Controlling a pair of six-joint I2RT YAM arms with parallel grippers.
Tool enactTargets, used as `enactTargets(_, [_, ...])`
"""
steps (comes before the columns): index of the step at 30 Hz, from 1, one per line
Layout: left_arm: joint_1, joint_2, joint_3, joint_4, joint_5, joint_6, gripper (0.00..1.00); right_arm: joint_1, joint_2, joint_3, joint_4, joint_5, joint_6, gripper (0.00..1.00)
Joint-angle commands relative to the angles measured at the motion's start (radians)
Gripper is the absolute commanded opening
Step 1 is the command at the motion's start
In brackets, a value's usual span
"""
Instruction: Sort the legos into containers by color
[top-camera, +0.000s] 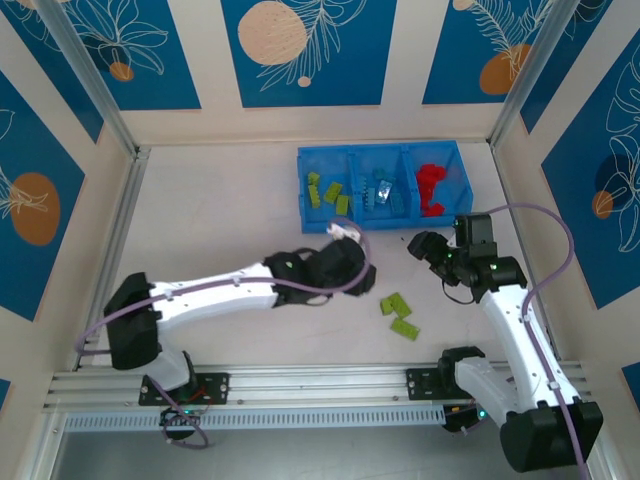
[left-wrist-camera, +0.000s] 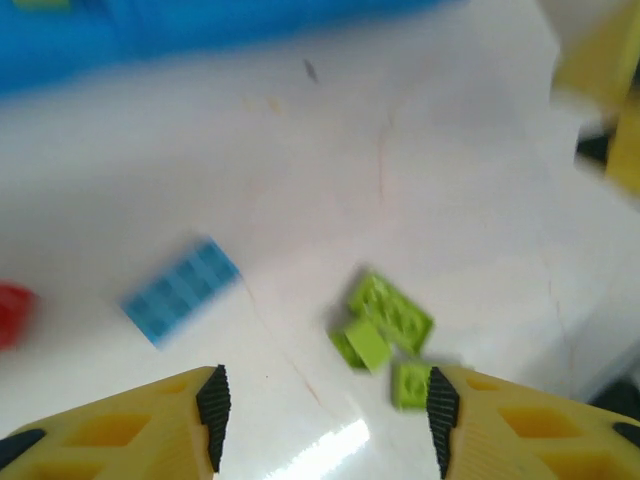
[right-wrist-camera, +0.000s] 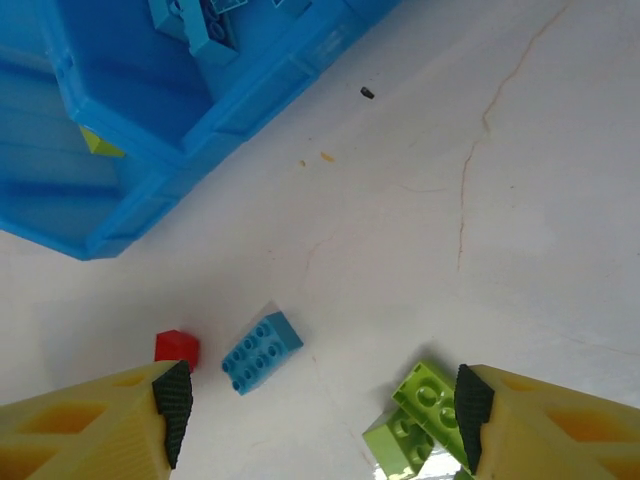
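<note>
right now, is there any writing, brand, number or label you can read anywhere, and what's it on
None: there are no readable words, numbers or logos.
The blue tray has plain walls with no label.
The green bricks and the blue brick have bare studs; any maker's mark is too small to tell.
The wall panels carry leaf and circle drawings, no lettering.

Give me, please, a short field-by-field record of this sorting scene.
tray: three compartments, far side of table
left compartment: sorted green bricks
middle compartment: sorted blue bricks
right compartment: sorted red bricks
loose on table: green cluster, blue brick, red brick
left tool: open, empty
right tool: open, empty
</note>
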Motion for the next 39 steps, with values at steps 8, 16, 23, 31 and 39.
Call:
enactTargets(8, [-0.057,0.297,0.109,0.034,0.089,-0.095,0.77,-0.058,-0.051,-0.063,0.051,-0.198,0.026,0.73])
enactTargets(16, [-0.05,0.424,0.187,0.026,0.022,-0.053,0.84,-0.062,-0.065,-0.069,0.042,-0.203,0.022,0.73])
enactTargets(23, [-0.04,0.487,0.211,-0.009,-0.076,-0.055,0.62,-0.062,-0.066,-0.068,0.042,-0.211,0.025,0.73])
enactTargets(31, [-0.036,0.516,0.195,-0.004,-0.078,-0.039,0.45,-0.057,-0.067,-0.074,0.043,-0.208,0.033,0.73])
enactTargets(39, [-0.035,0.46,0.166,0.007,-0.086,0.028,0.34,-0.047,-0.069,-0.076,0.052,-0.228,0.029,0.73])
